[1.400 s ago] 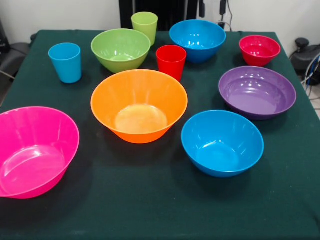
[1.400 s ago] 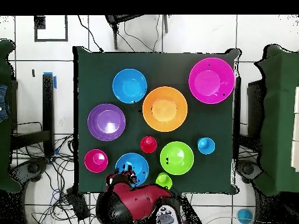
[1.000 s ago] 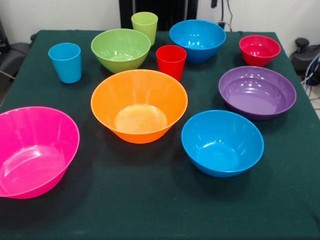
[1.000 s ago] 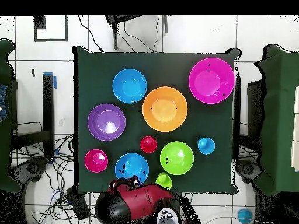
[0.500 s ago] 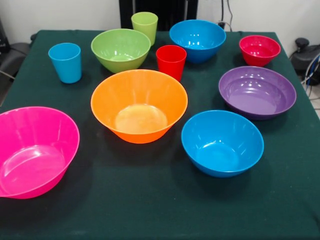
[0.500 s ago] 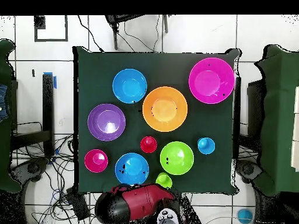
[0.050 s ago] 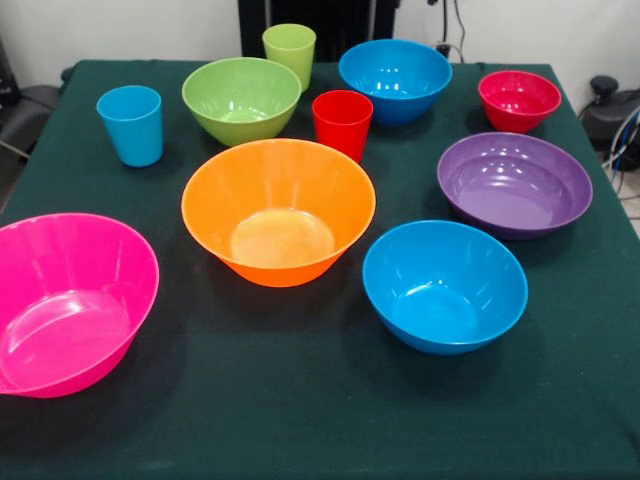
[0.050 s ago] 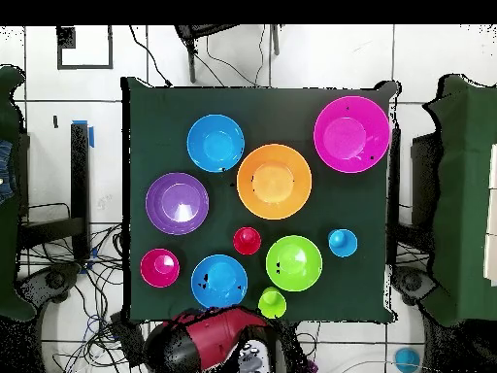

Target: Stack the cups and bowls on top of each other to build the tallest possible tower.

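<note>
bowls (image 7: 278,210) unstacked on table (image 7: 300,420); end effector out of sight, state unknown.

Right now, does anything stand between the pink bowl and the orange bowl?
Nothing visible does. The pink bowl and orange bowl sit side by side with only bare table cloth between them.

Ten vessels stand apart on the table (image 7: 300,420): large bowl (image 7: 278,210) centremost, three cups (image 7: 342,122) behind it.
</note>
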You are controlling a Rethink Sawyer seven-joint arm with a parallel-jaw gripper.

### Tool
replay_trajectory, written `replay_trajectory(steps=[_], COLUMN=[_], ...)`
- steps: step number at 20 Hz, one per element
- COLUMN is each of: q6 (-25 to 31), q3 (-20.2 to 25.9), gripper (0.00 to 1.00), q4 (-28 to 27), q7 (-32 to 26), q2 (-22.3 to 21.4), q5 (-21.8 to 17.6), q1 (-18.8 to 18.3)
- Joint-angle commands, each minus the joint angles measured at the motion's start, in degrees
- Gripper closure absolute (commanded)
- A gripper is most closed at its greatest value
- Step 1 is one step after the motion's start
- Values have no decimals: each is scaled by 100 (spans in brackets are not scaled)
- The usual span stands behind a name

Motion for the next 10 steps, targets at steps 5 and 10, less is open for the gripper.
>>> replay_trajectory(steps=[5,10], q6=[-1458,-1889], q3=[7,171], gripper=[0,0], q4=[-634,-660], q7=[1413,1416], q2=[1119,1411], q5=[745,968], q1=[845,782])
